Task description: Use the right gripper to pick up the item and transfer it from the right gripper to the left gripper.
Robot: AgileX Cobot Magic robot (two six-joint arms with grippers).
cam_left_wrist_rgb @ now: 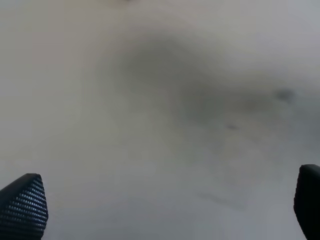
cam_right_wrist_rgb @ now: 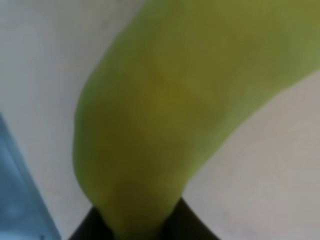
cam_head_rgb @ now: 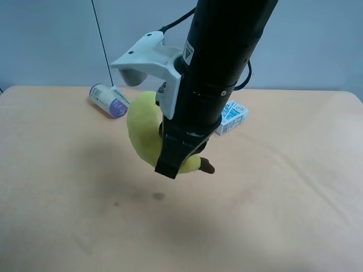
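Closest to the camera, the right end effector [cam_head_rgb: 174, 158], black with a white bracket, is clamped on a yellow plush banana [cam_head_rgb: 142, 124], holding it in the air above the tan bench [cam_head_rgb: 57, 215]. The grip sits on the lower curve, toward the brown stem, so the soft toy may sag, swing or slip free during the handover. The left end effector [cam_left_wrist_rgb: 165, 205] stands wide, facing only bare bench. With the banana outside its view, closing early would catch nothing. Farther back lie a purple-lidded can [cam_head_rgb: 109, 100] and a blue-and-white carton [cam_head_rgb: 232, 116].
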